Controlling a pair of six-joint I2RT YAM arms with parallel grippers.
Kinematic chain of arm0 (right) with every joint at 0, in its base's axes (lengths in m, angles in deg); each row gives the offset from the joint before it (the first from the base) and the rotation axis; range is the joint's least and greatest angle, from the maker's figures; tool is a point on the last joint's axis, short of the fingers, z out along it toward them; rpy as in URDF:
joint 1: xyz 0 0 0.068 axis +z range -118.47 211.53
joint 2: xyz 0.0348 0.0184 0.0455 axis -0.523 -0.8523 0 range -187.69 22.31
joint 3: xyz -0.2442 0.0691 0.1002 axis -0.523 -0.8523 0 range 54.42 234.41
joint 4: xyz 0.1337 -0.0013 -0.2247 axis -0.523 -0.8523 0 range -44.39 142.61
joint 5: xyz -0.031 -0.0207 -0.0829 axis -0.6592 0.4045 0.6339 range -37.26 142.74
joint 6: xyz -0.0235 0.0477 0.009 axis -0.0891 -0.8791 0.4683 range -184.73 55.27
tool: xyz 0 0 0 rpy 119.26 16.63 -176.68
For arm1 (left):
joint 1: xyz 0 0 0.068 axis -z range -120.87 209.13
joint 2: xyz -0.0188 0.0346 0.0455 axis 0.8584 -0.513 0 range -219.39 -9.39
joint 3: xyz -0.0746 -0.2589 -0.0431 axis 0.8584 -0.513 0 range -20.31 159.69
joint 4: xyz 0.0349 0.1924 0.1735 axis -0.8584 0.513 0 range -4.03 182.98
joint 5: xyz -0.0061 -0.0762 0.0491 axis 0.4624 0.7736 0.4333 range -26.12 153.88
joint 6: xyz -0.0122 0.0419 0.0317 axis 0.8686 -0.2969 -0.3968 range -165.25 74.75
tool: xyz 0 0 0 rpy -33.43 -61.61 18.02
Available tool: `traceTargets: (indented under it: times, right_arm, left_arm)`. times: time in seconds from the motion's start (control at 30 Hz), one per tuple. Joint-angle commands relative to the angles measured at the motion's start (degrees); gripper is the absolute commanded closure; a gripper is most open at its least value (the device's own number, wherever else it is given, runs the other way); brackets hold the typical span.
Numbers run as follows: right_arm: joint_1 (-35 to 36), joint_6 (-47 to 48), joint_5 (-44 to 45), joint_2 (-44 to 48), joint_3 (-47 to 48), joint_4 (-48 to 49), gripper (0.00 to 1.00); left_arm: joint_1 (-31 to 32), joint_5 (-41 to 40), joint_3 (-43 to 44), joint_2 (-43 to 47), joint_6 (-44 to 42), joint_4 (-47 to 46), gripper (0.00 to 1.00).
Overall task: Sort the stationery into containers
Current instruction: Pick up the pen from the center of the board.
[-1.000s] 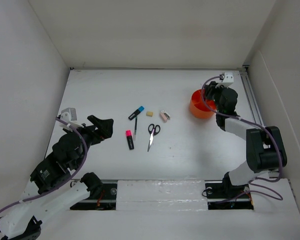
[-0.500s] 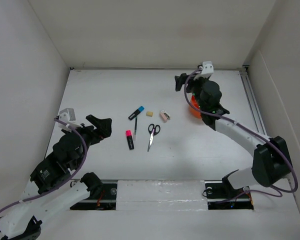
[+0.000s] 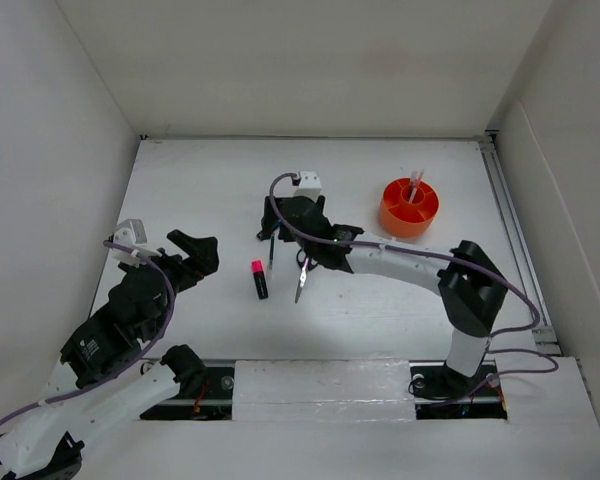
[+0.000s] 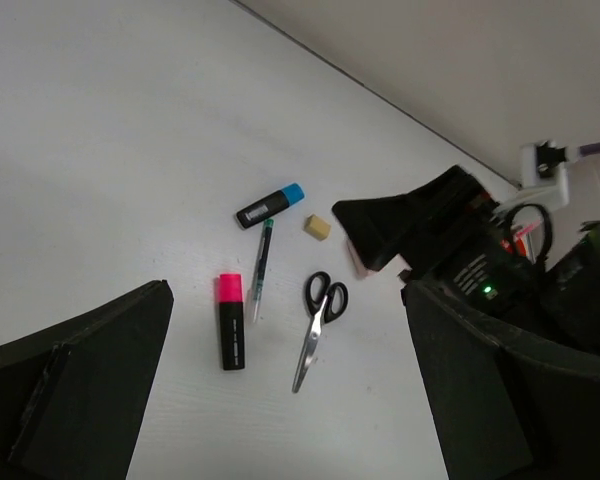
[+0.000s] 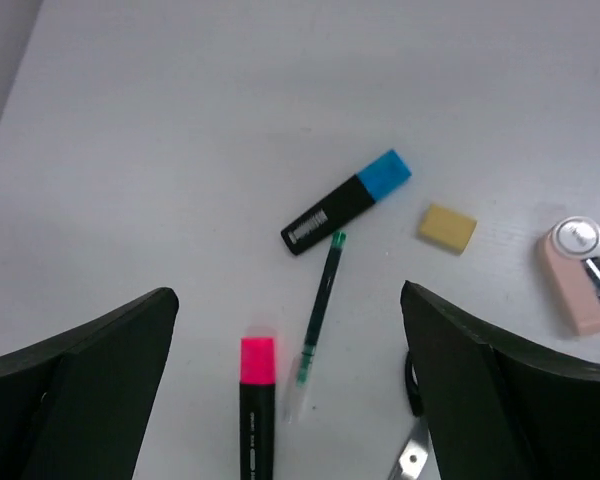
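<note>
Overhead, R arm point(image 3: 400, 255) hides eraser point(image 5: 447, 227), marker point(image 5: 346, 203); scissors point(image 3: 299, 285) partly, I think. L hand point(image 4: 288, 300), R hand point(image 5: 290, 380) both spread apart.

The top external camera sits high above and behind the arm bases, looking down over the whole worktop point(image 3: 200, 180) to its far edge. The left wrist camera looks obliquely from near the left edge toward the middle, from farther off. The right wrist camera hangs closer over the middle, facing down. Both wrist views share the pink-and-black highlighter point(image 5: 257, 410), blue-capped black marker point(image 5: 346, 203) and cream eraser point(image 5: 447, 227).
</note>
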Motion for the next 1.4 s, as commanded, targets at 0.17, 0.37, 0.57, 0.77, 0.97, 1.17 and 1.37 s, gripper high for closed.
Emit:
traceTargets:
  times: [0.17,0.37,0.57,0.77,0.97,1.17,1.37]
  right_arm:
    - [3.25,-19.11,6.79,-16.31,23.04,-26.42,0.00]
    - [4.05,-21.66,7.52,-22.83,31.68,-33.60,0.06]
    - [3.00,-21.67,4.89,-22.83,29.31,-32.72,0.17]
    - [0.98,-19.39,2.17,-26.60,30.71,-34.13,0.20]
    - [-0.78,-15.96,-0.73,-28.36,30.71,-33.25,0.29]
    - [-1.31,-13.32,-1.97,-31.52,33.43,-33.33,0.32]
    - [-1.31,-12.61,-3.20,-31.53,33.44,-33.42,0.33]
  left_arm:
    - [0.12,-1.84,0.84,1.08,1.62,0.08,0.00]
    - [0.12,-1.31,0.84,2.75,1.62,0.08,0.00]
    - [0.12,-1.31,0.84,4.51,1.62,-0.45,0.00]
    - [0.12,-0.26,0.84,4.51,1.00,-0.98,0.00]
    - [0.12,-0.26,0.84,4.51,0.47,-0.98,0.00]
    - [0.12,-0.26,0.84,5.04,0.47,-0.98,0.00]
    - [0.12,-0.26,0.84,5.04,0.47,-0.98,0.00]
